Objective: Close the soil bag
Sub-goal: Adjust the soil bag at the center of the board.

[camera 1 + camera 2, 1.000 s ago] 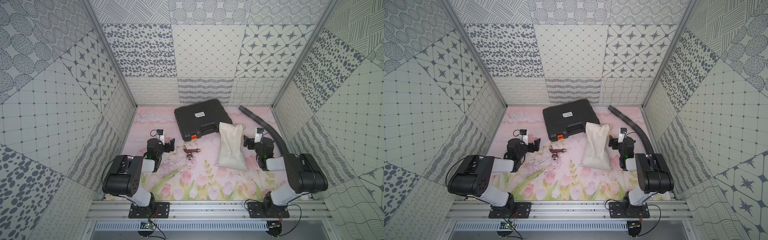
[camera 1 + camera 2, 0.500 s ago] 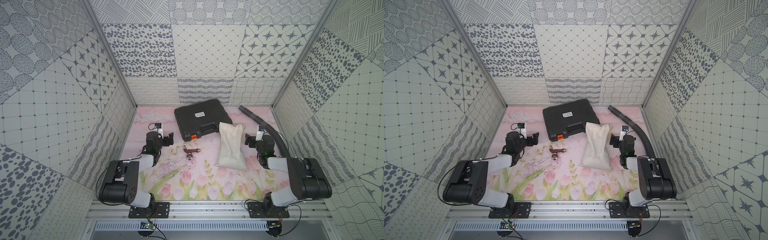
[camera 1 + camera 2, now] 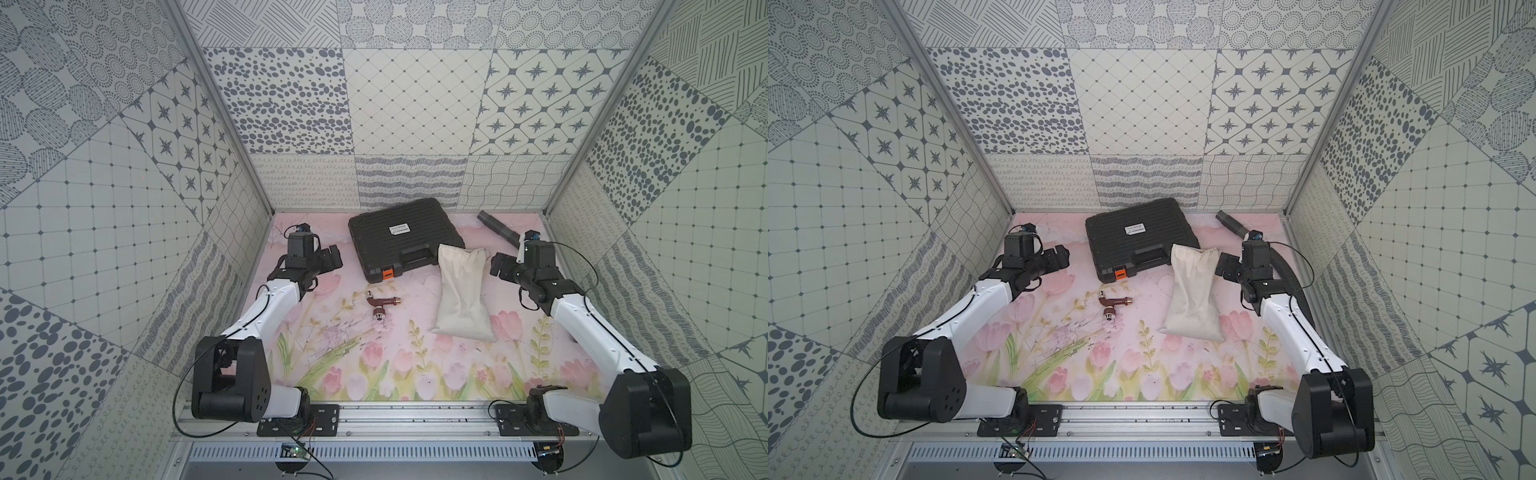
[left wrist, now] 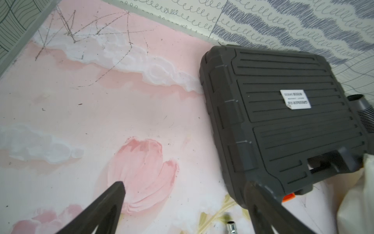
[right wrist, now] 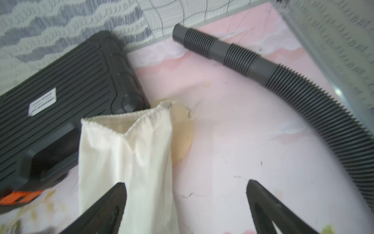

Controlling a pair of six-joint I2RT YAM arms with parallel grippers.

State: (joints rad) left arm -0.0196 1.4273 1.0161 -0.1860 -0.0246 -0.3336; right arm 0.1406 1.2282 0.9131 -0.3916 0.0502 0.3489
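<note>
Both arms have stretched farther out. We note left gripper (image 3: 331,258) open, empty, left of the black tool case (image 3: 401,239). Soil bag (image 3: 460,293) lies right of centre, mouth ungathered. Right gripper (image 3: 497,266) is open beside its neck. Closing not begun, we judge.

Both top views are lit brightly and evenly by diffuse light. Only faint, soft shadows are cast on the pink flower-painted tabletop (image 3: 374,357) beside the black ribbed plastic case (image 3: 405,239) and the cream-white cloth drawstring sack (image 3: 459,291). The grey-patterned tiled walls (image 3: 124,208) are splayed outward by wide-angle distortion (strongest at the corners). The right wrist view is smeared by blur, the dark grey corrugated hose (image 5: 283,81) included. In the left wrist view the sack's edge is washed out and unfocused.
</note>
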